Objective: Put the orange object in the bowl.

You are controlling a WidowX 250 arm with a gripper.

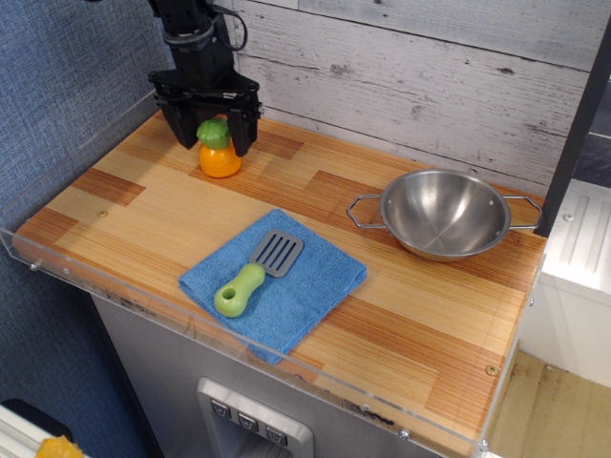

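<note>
At the upper left of the frame the black gripper hangs over the wooden counter with its two fingers spread wide, one on each side of the orange toy fruit. The fingers stand beside the fruit's green leafy cap; whether either one touches it cannot be told from this view, and nothing is held. The fruit sits on the counter near the back wall, at the left end.

The stainless-steel bowl with wire loop handles sits at the right of the frame, well apart from the fruit, and nothing lies inside it. Between them, toward the lower centre, a blue cloth lies flat with a green-handled grey slotted spatula on top. A clear acrylic rim edges the counter's front.
</note>
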